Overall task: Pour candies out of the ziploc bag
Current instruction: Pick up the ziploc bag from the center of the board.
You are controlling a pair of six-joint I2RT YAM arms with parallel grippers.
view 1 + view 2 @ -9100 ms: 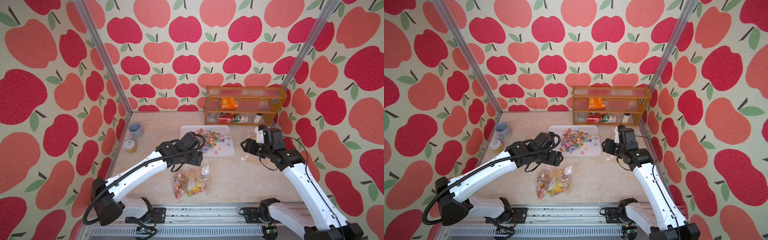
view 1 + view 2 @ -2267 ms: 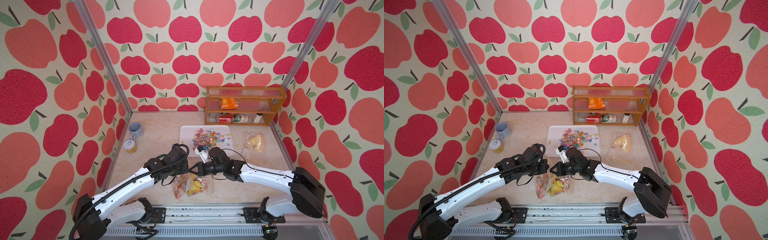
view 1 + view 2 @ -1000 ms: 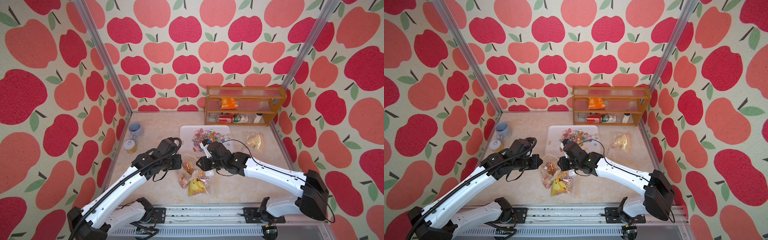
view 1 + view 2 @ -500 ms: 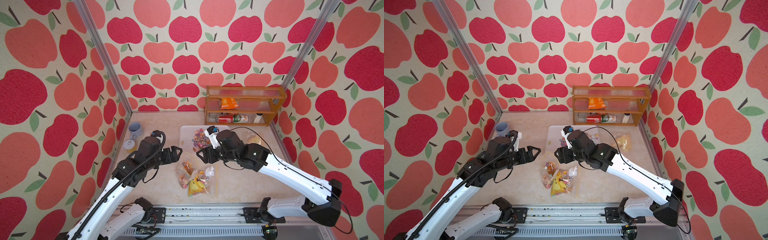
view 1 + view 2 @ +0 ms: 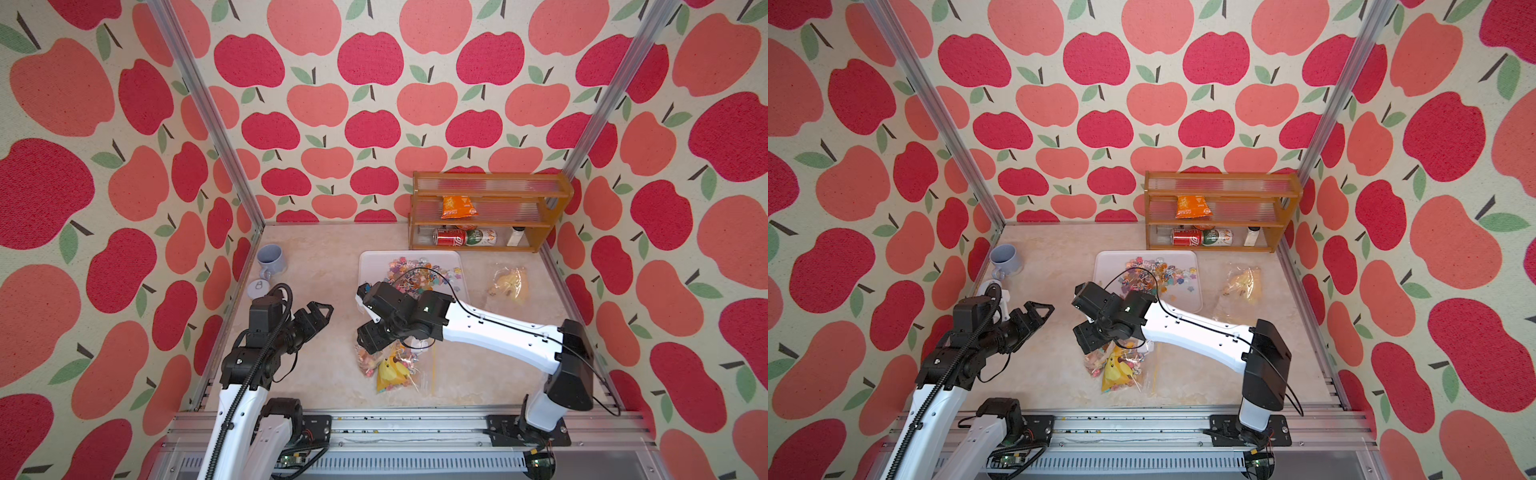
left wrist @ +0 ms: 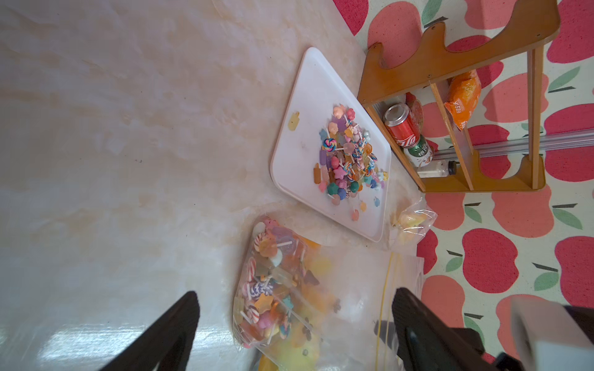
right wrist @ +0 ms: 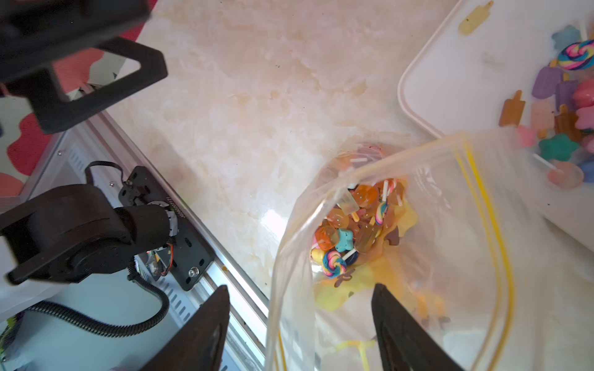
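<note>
The clear ziploc bag [image 5: 395, 368] [image 5: 1121, 370] lies on the table near the front, with candies [image 7: 350, 225] [image 6: 266, 289] inside. More candies [image 5: 419, 276] [image 5: 1154, 272] are heaped on the white tray [image 5: 365, 266] behind it. My right gripper [image 5: 372, 336] [image 7: 300, 286] hovers over the bag's yellow-striped mouth end. Its jaws are open, with the bag's raised rim loose between them. My left gripper [image 5: 322, 309] [image 6: 294, 292] is open and stands left of the bag, pointing toward it and clear of it.
A wooden shelf [image 5: 486, 212] at the back right holds an orange packet and cans. A second small bag [image 5: 509, 282] lies right of the tray. A grey mug [image 5: 271, 259] and a can [image 5: 258, 287] stand by the left wall. A metal rail [image 5: 395, 428] runs along the front.
The left gripper is open and clear of the bag, and the right is closing on the mouth of the bag, which now lies on the table. The left arm has pulled back to the left; the right has swung left over the bag's mouth.
</note>
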